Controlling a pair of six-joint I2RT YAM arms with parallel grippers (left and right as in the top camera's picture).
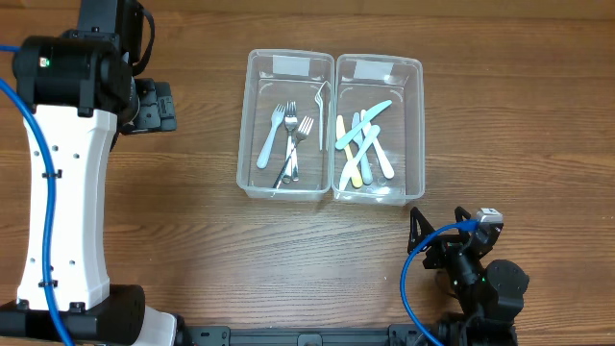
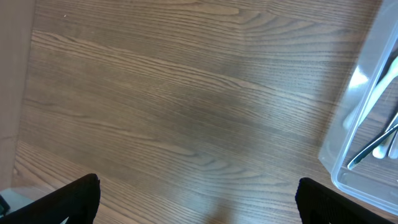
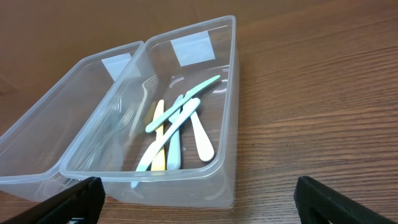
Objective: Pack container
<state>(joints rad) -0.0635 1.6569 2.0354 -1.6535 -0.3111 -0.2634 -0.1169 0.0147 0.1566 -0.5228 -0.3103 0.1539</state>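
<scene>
Two clear plastic containers stand side by side at the table's middle. The left container (image 1: 252, 125) holds several forks (image 1: 291, 135), metal and pale blue. The right container (image 1: 418, 125) holds several pastel plastic knives (image 1: 363, 144); it also shows in the right wrist view (image 3: 227, 93) with the knives (image 3: 177, 127) inside. My left gripper (image 2: 199, 202) is open and empty over bare wood, left of the fork container (image 2: 354, 130). My right gripper (image 3: 199, 202) is open and empty, just in front of the knife container's near end.
The left arm's white body (image 1: 62, 192) stands along the table's left side. The right arm's base (image 1: 476, 274) sits at the front right. The wooden tabletop (image 1: 173, 221) lies around the containers.
</scene>
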